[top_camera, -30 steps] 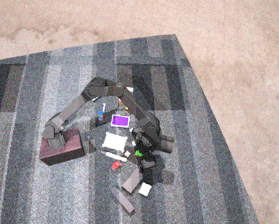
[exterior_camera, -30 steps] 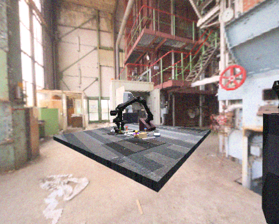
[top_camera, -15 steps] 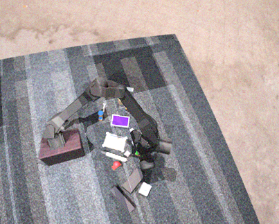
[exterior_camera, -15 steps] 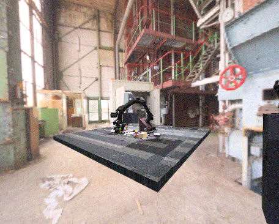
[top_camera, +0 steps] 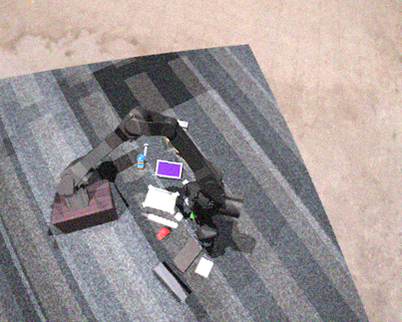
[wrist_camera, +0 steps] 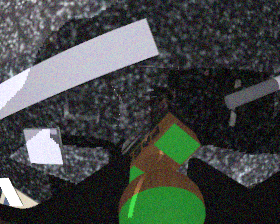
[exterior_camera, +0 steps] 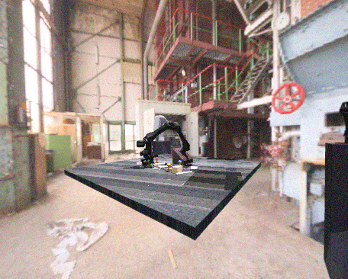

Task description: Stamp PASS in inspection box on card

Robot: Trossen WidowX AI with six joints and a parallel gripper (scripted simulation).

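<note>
Holds the dark claw (top_camera: pixel 195 218) (exterior_camera: pixel 148 164) (wrist_camera: pixel 159 166) low over the striped tabletop (top_camera: pixel 271 185) (exterior_camera: pixel 172 206) (wrist_camera: pixel 30 20), apparently clamped on the round handle of the brown-and-green stamp (top_camera: pixel 192 216) (wrist_camera: pixel 162 200), with dark fingers close against both sides. Tilts in the wrist view, green patch uppermost. Near the claw in the top view, lies flat: a white sheet (top_camera: pixel 161 200), with a purple pad (top_camera: pixel 169 169) beyond and a red piece (top_camera: pixel 162 233) on the other side, past a white rod (top_camera: pixel 163 220).
</note>
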